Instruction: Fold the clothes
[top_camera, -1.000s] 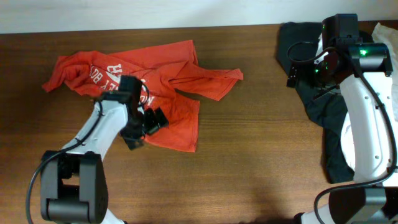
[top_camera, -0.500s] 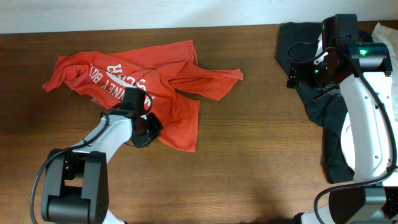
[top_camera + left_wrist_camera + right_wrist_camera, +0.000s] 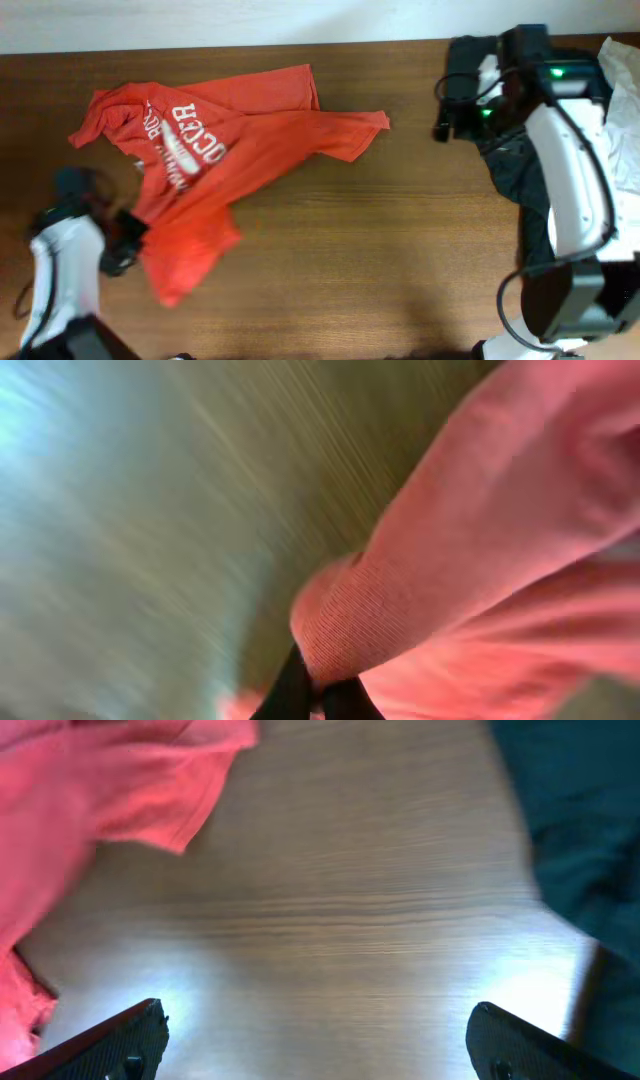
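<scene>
The left gripper [image 3: 318,690], clamped on the red-orange T-shirt's [image 3: 215,140] hem, had dragged that corner left and nearer, spreading the shirt (left half of the table [image 3: 400,260]) for folding. The right gripper [image 3: 320,1040] hovered, jaws apart.

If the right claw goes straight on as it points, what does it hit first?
The right claw would likely meet bare table first; the red shirt lies to one side, the black garment to the other. Depth unclear.

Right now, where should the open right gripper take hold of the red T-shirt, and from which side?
Pinch the pointed flap of the red T-shirt from the right arm's side. It lies flat and juts out over the table toward the right gripper.
</scene>
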`<state>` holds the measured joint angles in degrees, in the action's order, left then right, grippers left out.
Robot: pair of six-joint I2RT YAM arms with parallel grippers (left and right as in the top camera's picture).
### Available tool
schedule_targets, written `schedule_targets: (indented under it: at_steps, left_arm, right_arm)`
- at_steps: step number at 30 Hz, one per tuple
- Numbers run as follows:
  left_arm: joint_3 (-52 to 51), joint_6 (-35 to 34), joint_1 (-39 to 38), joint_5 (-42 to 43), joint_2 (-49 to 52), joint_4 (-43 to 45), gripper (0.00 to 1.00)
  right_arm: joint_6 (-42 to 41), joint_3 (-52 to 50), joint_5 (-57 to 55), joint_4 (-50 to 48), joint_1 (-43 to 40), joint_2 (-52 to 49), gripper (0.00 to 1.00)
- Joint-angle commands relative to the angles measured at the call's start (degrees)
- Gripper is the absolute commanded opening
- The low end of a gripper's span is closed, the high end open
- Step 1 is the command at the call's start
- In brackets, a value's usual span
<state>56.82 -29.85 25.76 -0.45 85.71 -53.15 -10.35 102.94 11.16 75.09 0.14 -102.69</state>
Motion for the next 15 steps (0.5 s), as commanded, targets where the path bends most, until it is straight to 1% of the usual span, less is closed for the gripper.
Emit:
schedule_targets:
  at_steps: [1,4,7,9,10,12,15]
  left_arm:
    - [0.68,2.97,8.41,0.72,-2.93,0.7,0.0]
    - [0.68,2.97,9.77,1.09,-2.8,1.68,0.0]
    - [0.68,2.99,9.79,0.5,-2.8,2.54,0.0]
    - [0.68,2.95,9.97,-3.96,-2.8,2.58,0.0]
    - [0.68,2.95,10.21,-4.85,-2.8,2.69,0.0]
    - [0.68,2.95,10.54,-4.33,-2.8,2.78,0.0]
    - [0.68,2.97,10.51,-2.73,-2.8,2.32,0.0]
  right_arm:
    - [0.98,-2.27,4.79,-2.95,5.07,-5.31,0.99]
    - [-0.28,-2.27,5.53,-6.25,8.5,-10.54,0.99]
    - [-4.22,-2.27,5.81,-9.2,11.3,-15.3,0.99]
    - [-8.0,-2.27,5.84,-13.25,12.37,-18.03,0.99]
    - [-9.81,-2.27,6.1,-15.02,12.7,-19.02,0.99]
    - [-11.69,-2.27,7.5,-18.43,13.18,-20.59,1.0]
    - [-14.88,-2.27,7.45,-22.69,13.38,-21.59,0.97]
